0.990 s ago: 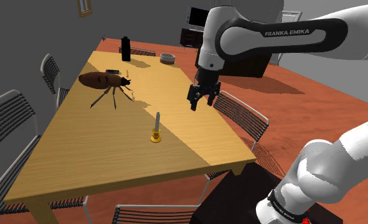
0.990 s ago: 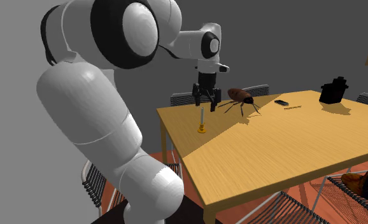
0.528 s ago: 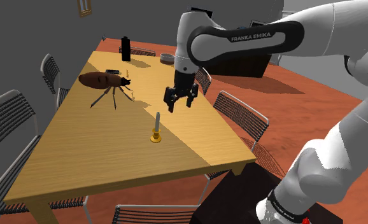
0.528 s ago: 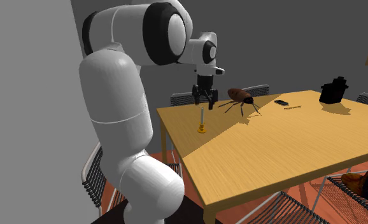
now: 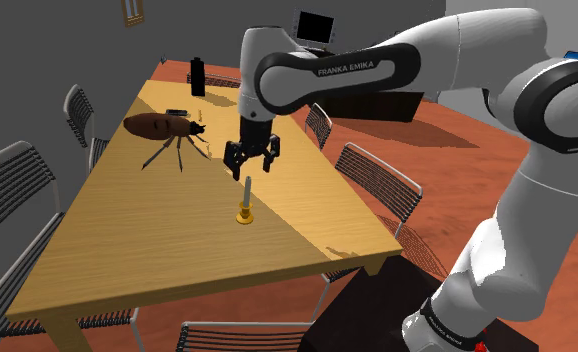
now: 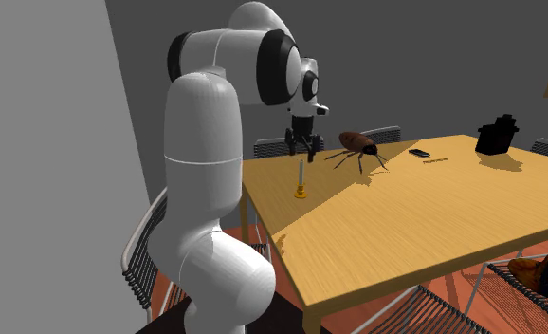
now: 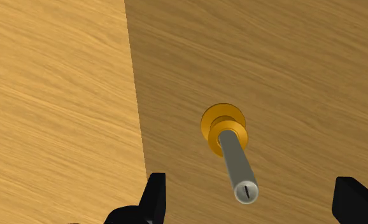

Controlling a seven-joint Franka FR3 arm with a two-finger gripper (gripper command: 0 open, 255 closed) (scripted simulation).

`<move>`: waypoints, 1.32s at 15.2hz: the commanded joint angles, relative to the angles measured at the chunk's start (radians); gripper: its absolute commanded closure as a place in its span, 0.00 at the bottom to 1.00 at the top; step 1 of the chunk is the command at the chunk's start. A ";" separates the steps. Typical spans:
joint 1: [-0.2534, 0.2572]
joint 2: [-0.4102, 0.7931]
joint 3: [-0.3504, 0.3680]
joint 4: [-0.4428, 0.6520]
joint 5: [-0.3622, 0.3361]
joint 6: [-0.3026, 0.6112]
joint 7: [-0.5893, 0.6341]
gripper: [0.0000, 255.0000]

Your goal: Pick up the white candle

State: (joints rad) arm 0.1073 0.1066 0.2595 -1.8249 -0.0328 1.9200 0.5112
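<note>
Hovering spread pincer above upright grey candle, not touching.

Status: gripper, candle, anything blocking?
Gripper open, above the candle. Candle upright in its yellow holder, not held. Bug well apart on the table; nothing between gripper and candle.

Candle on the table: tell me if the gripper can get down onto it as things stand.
Probably yes. The gripper hangs open just above the candle, which stands upright in its gold holder; nothing lies between them, and the beetle figure sits well apart.
</note>
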 commanded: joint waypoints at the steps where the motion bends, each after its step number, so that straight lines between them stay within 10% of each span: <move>1: 0.002 0.014 0.001 -0.008 -0.005 0.023 0.005 0.00; 7: 0.003 0.029 0.000 -0.052 -0.010 0.081 0.008 0.00; 8: 0.003 0.028 0.000 -0.054 -0.009 0.081 0.009 1.00; 20: 0.002 0.019 0.001 -0.024 -0.006 0.043 0.006 1.00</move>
State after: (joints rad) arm 0.1102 0.1305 0.2601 -1.8544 -0.0406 1.9737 0.5187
